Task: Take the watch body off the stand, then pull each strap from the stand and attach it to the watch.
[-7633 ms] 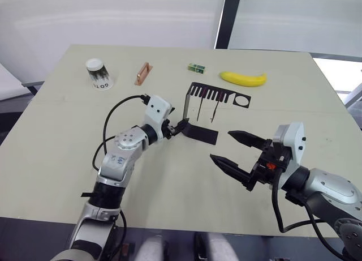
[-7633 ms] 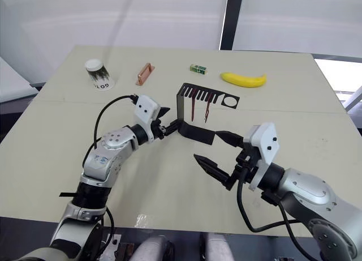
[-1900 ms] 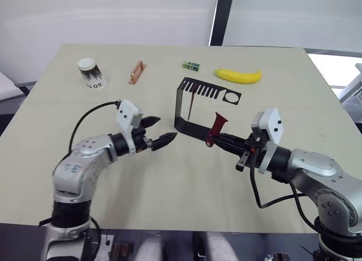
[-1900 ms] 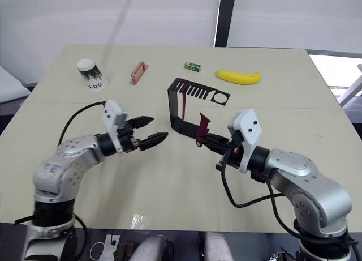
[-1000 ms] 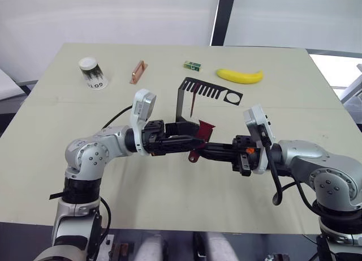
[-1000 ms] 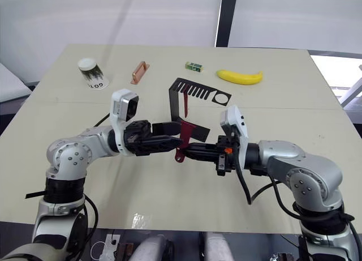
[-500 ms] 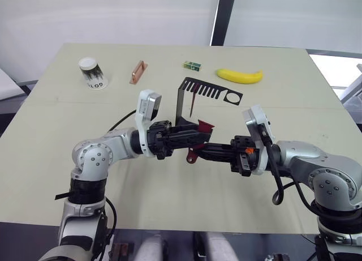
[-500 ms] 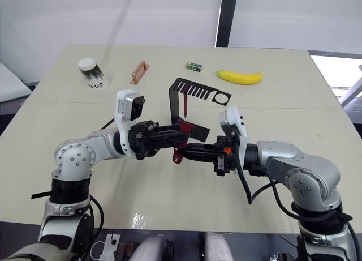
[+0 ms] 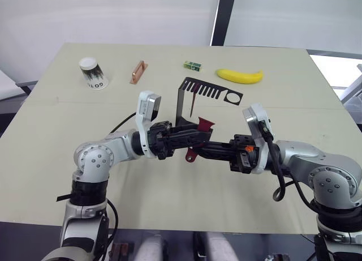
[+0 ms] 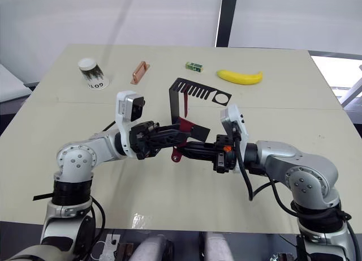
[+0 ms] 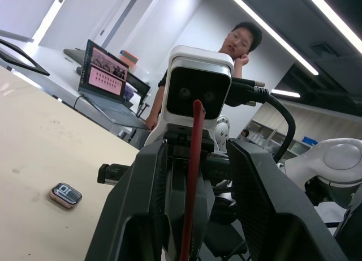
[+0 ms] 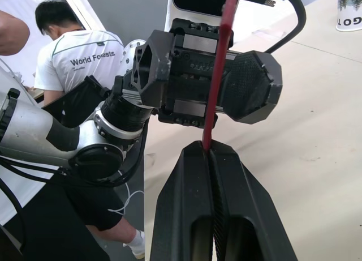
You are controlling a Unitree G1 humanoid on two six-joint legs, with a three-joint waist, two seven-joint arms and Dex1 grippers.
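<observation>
Since a second ago the left hand [image 9: 189,137] has pushed in closer to the strap [image 9: 199,137], and the two hands now meet tip to tip in front of the stand [image 9: 184,105], above the desk [image 9: 51,131]. Nearly two seconds back the left hand hung well apart while the right hand [image 9: 206,150] carried the strap alone. Now the right hand's fingers are pressed together on the strap's lower end; in the right wrist view the red band rises straight out of the closed tips [image 12: 210,153]. The strap's long axis stands roughly upright, crosswise to both hands, which point at each other along one line. The left hand is spread, its two fingers [image 11: 136,204] either side of the band with a gap showing on each, so it brackets the strap without gripping it. The watch body is not in the left hand; a small watch-like thing [image 11: 66,195] lies on the desk, off to the side of the left hand. One more strap [image 9: 193,102] hangs from the stand's comb. The next move, as I judge it, is for the left hand to close on the strap and the right hand then to let go.
</observation>
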